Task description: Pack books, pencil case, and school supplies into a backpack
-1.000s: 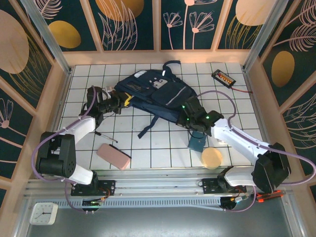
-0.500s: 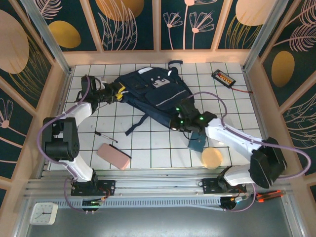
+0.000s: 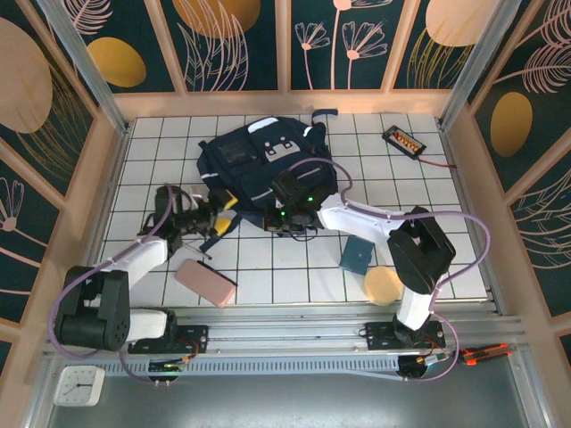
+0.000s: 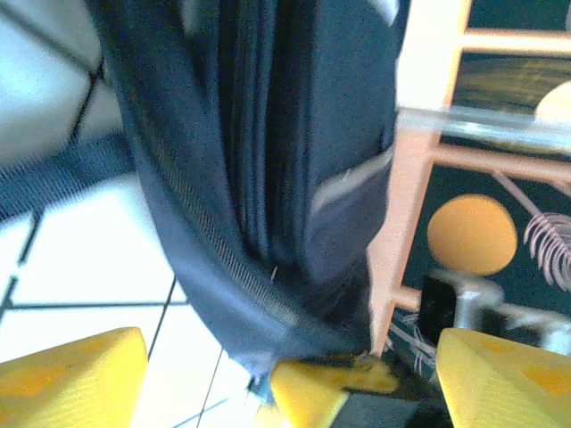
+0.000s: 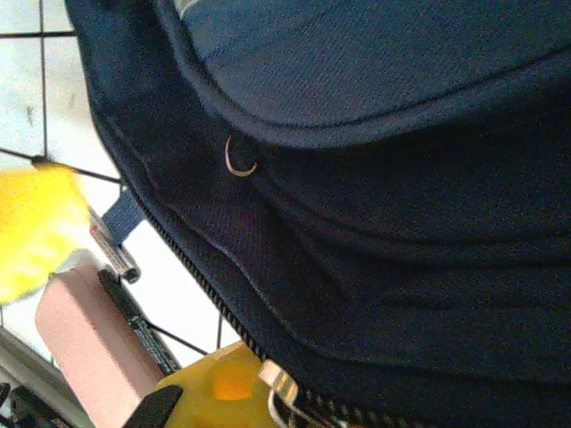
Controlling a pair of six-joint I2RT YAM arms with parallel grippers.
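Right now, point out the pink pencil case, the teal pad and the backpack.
pencil case (image 3: 204, 283), top external view, middle of its pink top face.
teal pad (image 3: 357, 255), top external view, centre of its cover.
backpack (image 3: 254, 174), top external view, navy front panel.

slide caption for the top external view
Right gripper clamps the backpack rim, left gripper open beside it; pencil case and teal pad lie unpacked.

Even, bright light from above keeps the top view sharp, with soft shadows beside the backpack (image 3: 259, 156). In the left wrist view the table (image 4: 80, 259) tiles glare white and the backpack is blurred; the right wrist view is dimmer.
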